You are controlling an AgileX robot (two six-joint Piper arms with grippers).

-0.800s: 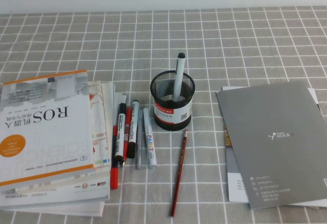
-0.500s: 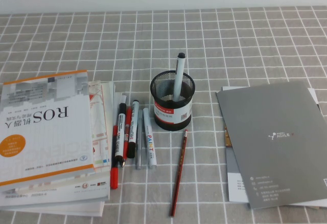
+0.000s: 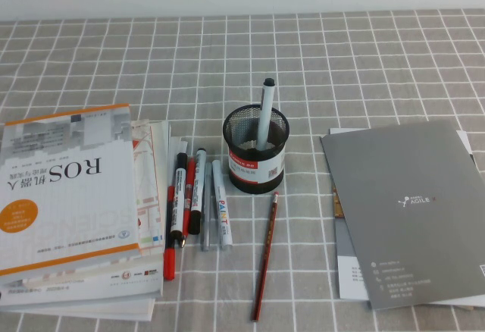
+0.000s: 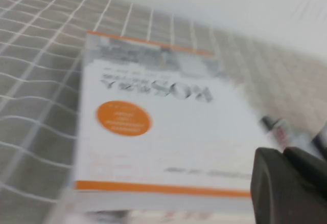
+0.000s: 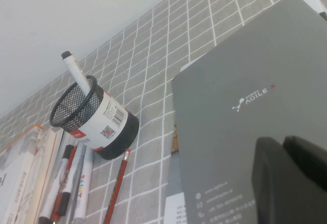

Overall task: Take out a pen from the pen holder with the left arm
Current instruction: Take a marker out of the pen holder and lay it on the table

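A black wire-mesh pen holder (image 3: 256, 158) stands mid-tabletop on a grey checked cloth (image 3: 341, 59). A grey pen with a black cap (image 3: 264, 116) leans inside it, its tip above the rim. The holder's white label has a red band. Only the right wrist view shows the label's barcode and QR code.

To the holder's left lies a white book with orange stripes (image 3: 68, 188), its cover reading "ROS" upside down above an orange round badge. Between book and holder lies a row of markers (image 3: 198, 195); one white barrel reads "PAINT". A red pencil (image 3: 265, 256) lies just in front of the holder. On the right lies a grey booklet (image 3: 405, 211) printed "AGILE X".

The grippers appear only in the wrist views. The left gripper (image 4: 282, 157) hovers over the book's edge, jaws pressed together. The right gripper (image 5: 283, 147) hangs over the booklet; I cannot tell whether it is open or closed.
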